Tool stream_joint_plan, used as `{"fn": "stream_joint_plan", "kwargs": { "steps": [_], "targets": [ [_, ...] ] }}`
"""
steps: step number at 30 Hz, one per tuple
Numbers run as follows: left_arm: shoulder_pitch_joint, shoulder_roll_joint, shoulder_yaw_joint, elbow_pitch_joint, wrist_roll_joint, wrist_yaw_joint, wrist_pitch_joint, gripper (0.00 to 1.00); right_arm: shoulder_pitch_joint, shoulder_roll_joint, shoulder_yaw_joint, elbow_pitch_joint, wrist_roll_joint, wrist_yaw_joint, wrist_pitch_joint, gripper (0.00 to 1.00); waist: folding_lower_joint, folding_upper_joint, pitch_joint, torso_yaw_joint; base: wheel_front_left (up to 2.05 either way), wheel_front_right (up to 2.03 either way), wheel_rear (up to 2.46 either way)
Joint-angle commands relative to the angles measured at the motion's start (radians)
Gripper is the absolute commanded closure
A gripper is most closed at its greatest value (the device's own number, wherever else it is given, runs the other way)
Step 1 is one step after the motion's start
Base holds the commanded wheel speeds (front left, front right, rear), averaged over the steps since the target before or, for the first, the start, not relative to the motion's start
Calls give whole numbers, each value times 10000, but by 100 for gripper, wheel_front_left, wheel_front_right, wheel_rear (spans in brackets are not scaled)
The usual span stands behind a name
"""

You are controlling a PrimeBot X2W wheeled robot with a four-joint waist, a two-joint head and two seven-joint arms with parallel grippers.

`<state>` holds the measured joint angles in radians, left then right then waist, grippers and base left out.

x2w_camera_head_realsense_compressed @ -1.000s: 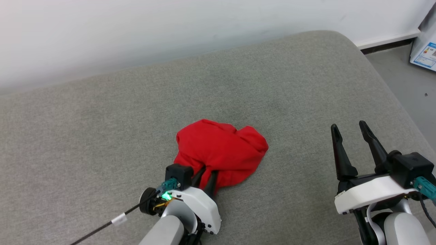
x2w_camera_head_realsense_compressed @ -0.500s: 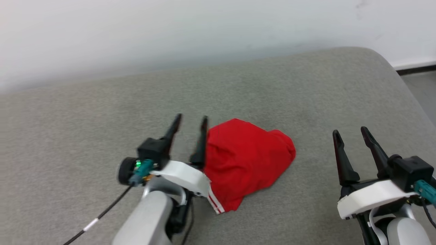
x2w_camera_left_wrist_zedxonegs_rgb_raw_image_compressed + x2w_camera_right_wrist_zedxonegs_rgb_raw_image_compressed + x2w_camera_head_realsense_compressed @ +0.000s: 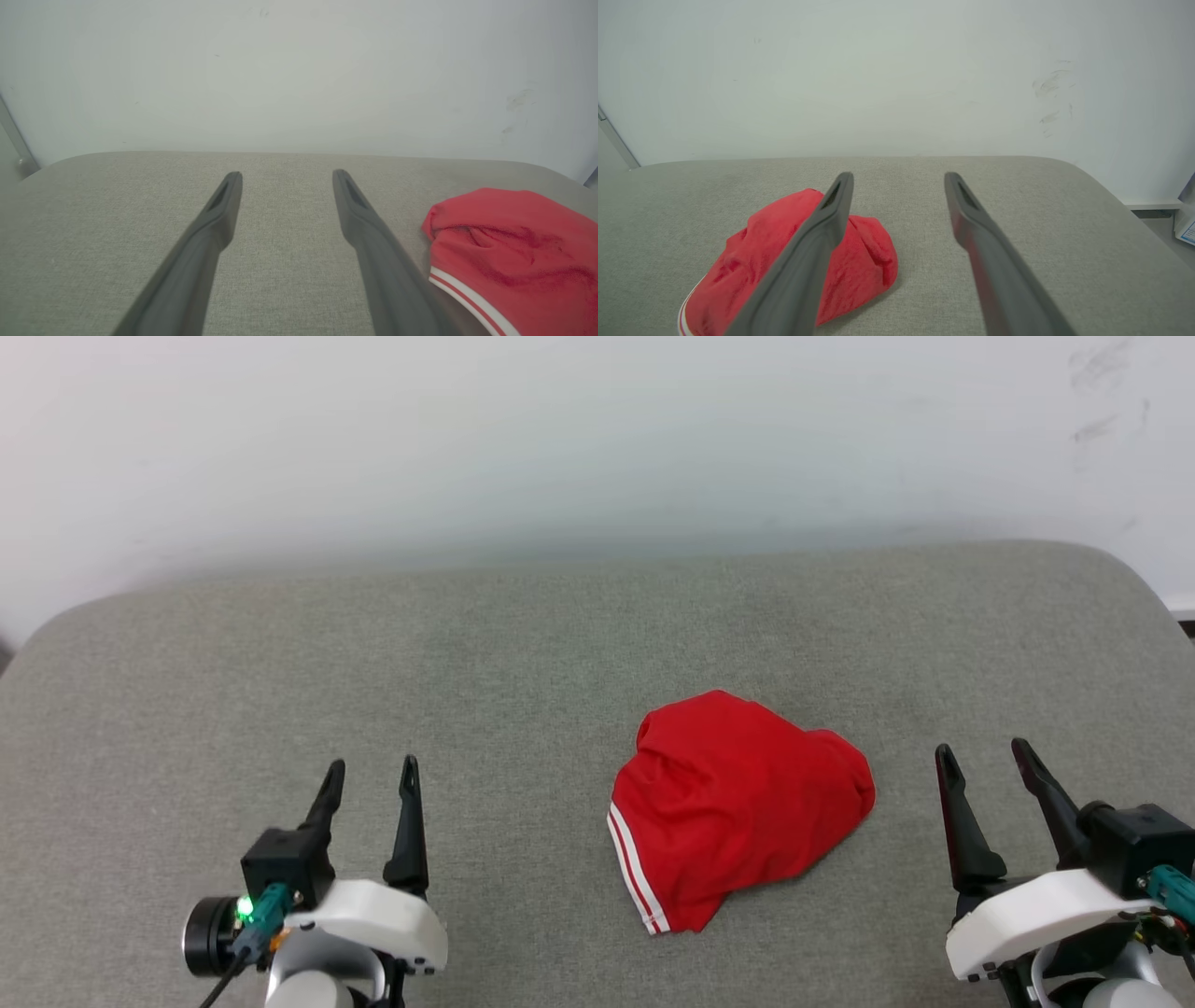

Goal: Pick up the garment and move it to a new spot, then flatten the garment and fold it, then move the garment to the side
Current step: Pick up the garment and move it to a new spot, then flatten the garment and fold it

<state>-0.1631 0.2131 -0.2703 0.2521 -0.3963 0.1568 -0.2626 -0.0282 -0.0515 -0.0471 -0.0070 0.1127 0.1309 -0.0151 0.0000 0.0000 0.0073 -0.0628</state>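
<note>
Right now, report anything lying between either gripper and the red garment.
Nothing visible does. The garment lies crumpled on the grey cushion, and only bare cushion separates it from the open left gripper on one side and the open right gripper on the other. Neither touches it.

The garment (image 3: 747, 793) is coloured bright red, edged with white-and-red striped trim. The cushion (image 3: 485, 653) is covered in grey weave.

Garment (image 3: 747, 807) on cushion (image 3: 467, 653), nearer right pincer (image 3: 980, 749)
</note>
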Motion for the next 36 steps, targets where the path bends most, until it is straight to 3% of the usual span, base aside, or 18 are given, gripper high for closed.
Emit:
{"fn": "stream_joint_plan", "kwargs": {
  "steps": [1, 20, 25, 32, 36],
  "targets": [
    [319, 87, -64, -153, 58, 14, 74, 0, 221, 16, -36, -97, -93, -5, 68, 0, 0, 0, -195, 101, 0, 0, 0],
    [747, 107, -271, -582, -91, 219, 338, 0, 545, 17, -32, -378, 69, -5, 387, 0, 0, 0, -438, 77, 0, 0, 0],
    [647, 84, -299, -586, -92, 213, 294, 0, 407, 15, -464, -104, 103, -5, 683, 0, 0, 0, -413, 119, 0, 0, 0],
    [483, -83, -473, -548, -23, 145, 190, 0, -345, 18, -1331, 917, 200, -3, 2685, 0, 0, 0, -189, 392, 0, 0, 0],
    [235, -209, -573, -583, 27, 103, 133, 0, -1057, -248, -1228, 1536, 509, -3, 4402, 0, 0, 0, 221, 677, 0, 0, 0]
  ]
}}
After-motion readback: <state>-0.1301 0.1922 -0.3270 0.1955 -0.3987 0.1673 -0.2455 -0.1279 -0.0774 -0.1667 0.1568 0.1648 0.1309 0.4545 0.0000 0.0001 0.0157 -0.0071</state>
